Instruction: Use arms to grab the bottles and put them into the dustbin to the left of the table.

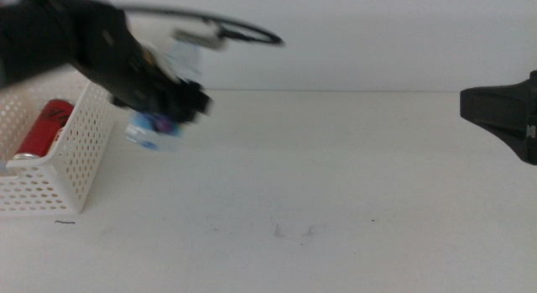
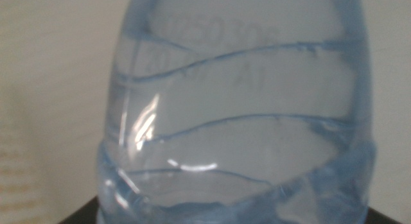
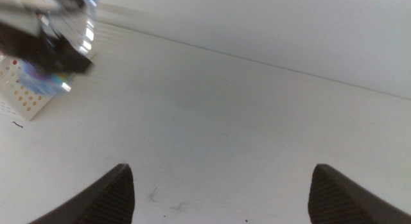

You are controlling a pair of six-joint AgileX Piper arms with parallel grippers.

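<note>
Left gripper (image 1: 172, 108): jaws clamped on small clear plastic water bottle (image 1: 153, 131), above table beside white perforated dustbin (image 1: 80, 150); red can (image 1: 44, 128) inside. Right gripper (image 3: 221, 192): spread, idle. Risk: early release drops bottle outside rim.

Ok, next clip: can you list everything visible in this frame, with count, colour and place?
Water bottle: one, clear bluish, held in the air just right of the basket, in the left pincer.
Can: one, red, lying inside the basket.
Basket: one, white, perforated, at the table's left edge.
Table: one, white, faint scuff marks.
Left pincer: black, blurred, shut on the water bottle.
Right pincer: black, open, waiting at the right side above the table.
</note>
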